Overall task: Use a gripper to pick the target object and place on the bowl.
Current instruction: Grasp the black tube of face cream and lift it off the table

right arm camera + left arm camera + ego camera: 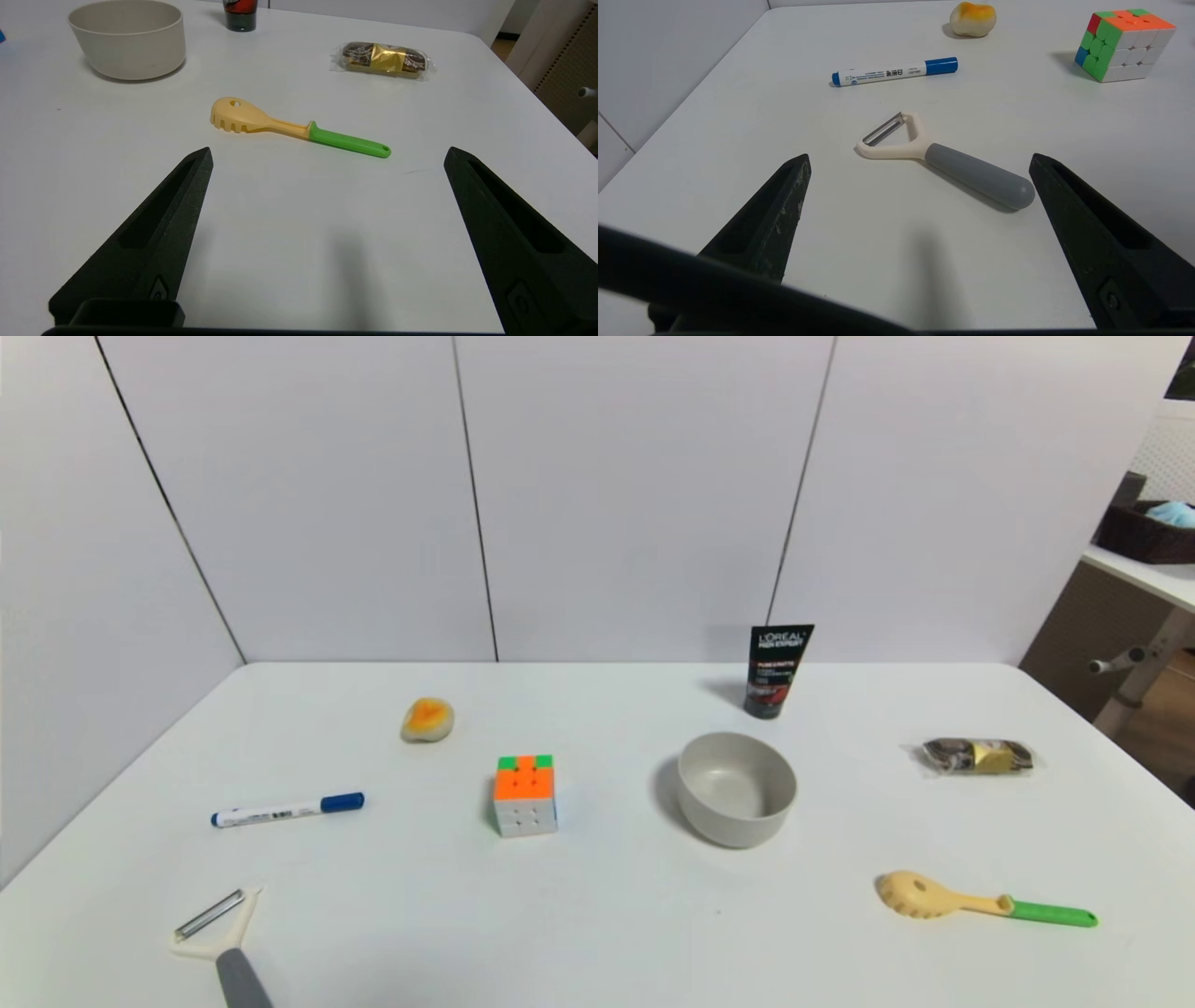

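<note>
The black L'OREAL tube (779, 670) stands upright on its cap at the back of the white table, just behind the beige-grey bowl (737, 789). The bowl is empty. In the right wrist view the bowl (127, 38) and the tube's lower end (240, 14) show far off. Neither gripper shows in the head view. My left gripper (920, 161) is open and empty above the near left of the table. My right gripper (327, 156) is open and empty above the near right of the table, well short of the bowl and tube.
A puzzle cube (526, 794), a blue-capped marker (287, 810), a peeler (220, 937) and a yellow-orange lump (428, 720) lie on the left. A green-handled pasta spoon (980, 900) and a wrapped snack (977, 755) lie on the right.
</note>
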